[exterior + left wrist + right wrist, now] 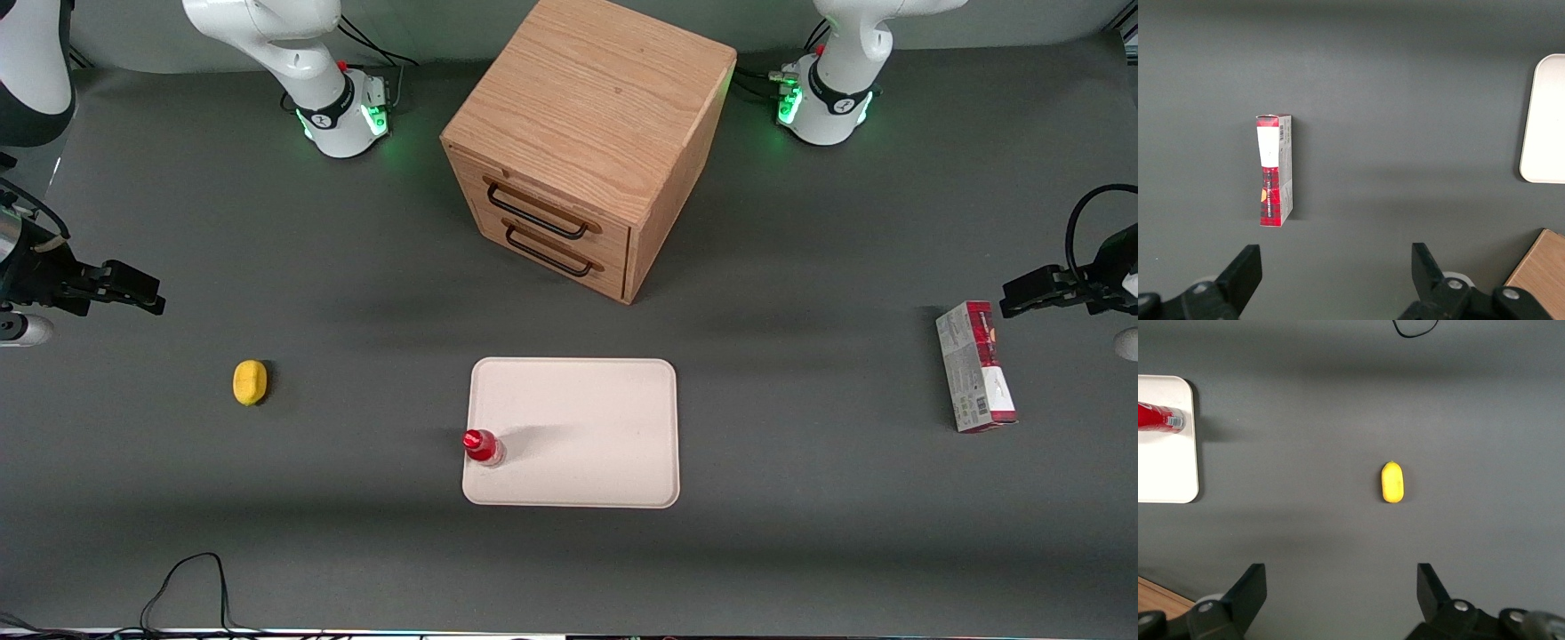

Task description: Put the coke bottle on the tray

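The small red bottle [483, 446], red-capped with a clear base, is standing upright on the cream tray [587, 418], right at the rim nearest the working arm's end. The gripper [147, 298] is hovering high over that end of the grey surface [356, 551], its fingers [1248, 590] spread apart and holding nothing. A lemon [250, 382] is lying between gripper and tray. A wooden cabinet [587, 133] is sitting farther from the camera than the tray. The front and left wrist views are showing the carton's [1275, 170] printed face.
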`<state>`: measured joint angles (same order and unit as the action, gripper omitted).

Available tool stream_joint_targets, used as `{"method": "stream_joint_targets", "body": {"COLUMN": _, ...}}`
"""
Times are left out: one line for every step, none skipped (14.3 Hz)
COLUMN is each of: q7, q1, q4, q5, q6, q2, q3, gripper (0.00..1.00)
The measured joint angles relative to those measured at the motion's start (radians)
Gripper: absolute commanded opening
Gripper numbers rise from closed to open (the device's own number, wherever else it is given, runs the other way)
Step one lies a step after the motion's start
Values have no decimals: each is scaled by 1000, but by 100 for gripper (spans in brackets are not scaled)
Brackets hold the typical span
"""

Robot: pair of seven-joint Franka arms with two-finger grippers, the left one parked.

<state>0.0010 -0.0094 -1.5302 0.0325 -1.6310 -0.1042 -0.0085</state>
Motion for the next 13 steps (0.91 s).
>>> {"method": "stream_joint_targets", "body": {"q7": 0, "q1": 0, "q4": 0, "q5": 0, "q6": 0, "q2": 0, "q3": -1, "gripper": 100}}
{"method": "stream_joint_targets", "body": {"q7": 0, "q1": 0, "q4": 0, "q5": 0, "q6": 0, "q2": 0, "q3": -1, "gripper": 100}}
{"method": "stream_joint_targets", "body": {"q7": 0, "q1": 0, "q4": 0, "q5": 0, "q6": 0, "q2": 0, "q3": -2, "gripper": 100}}
{"method": "stream_joint_targets", "body": {"q7": 0, "q1": 0, "q4": 0, "q5": 0, "q6": 0, "q2": 0, "q3": -3, "gripper": 100}}
{"method": "stream_joint_targets", "body": {"q7": 0, "q1": 0, "q4": 0, "q5": 0, "q6": -1, "q2": 0, "q3": -3, "gripper": 100}}
{"method": "stream_joint_targets", "body": {"q7": 0, "q1": 0, "q4": 0, "q5": 0, "q6": -2, "q2": 0, "q3": -3, "gripper": 100}}
{"method": "stream_joint_targets", "body": {"q7": 0, "q1": 0, "q4": 0, "q5": 0, "q6": -2, "q2": 0, "q3": -3, "gripper": 100}}
{"method": "stream_joint_targets", "body": {"q7": 0, "q1": 0, "q4": 0, "q5": 0, "q6": -3, "q2": 0, "q3": -3, "gripper": 100}}
{"method": "stream_joint_targets", "body": {"q7": 0, "q1": 0, "q4": 0, "q5": 0, "q6": -3, "q2": 0, "q3": -3, "gripper": 100}}
{"method": "stream_joint_targets", "body": {"q7": 0, "q1": 0, "q4": 0, "q5": 0, "q6": -3, "q2": 0, "q3": -3, "gripper": 100}}
{"method": "stream_joint_targets", "body": {"q7": 0, "q1": 0, "q4": 0, "q5": 0, "q6": -1, "q2": 0, "q3": -3, "gripper": 100}}
{"method": "stream_joint_targets", "body": {"q7": 0, "q1": 0, "q4": 0, "q5": 0, "q6": 6, "q2": 0, "q3": -3, "gripper": 100}}
{"method": "stream_joint_targets", "body": {"q7": 0, "q1": 0, "q4": 1, "q5": 0, "q6": 26, "q2": 1, "q3": -3, "gripper": 100}}
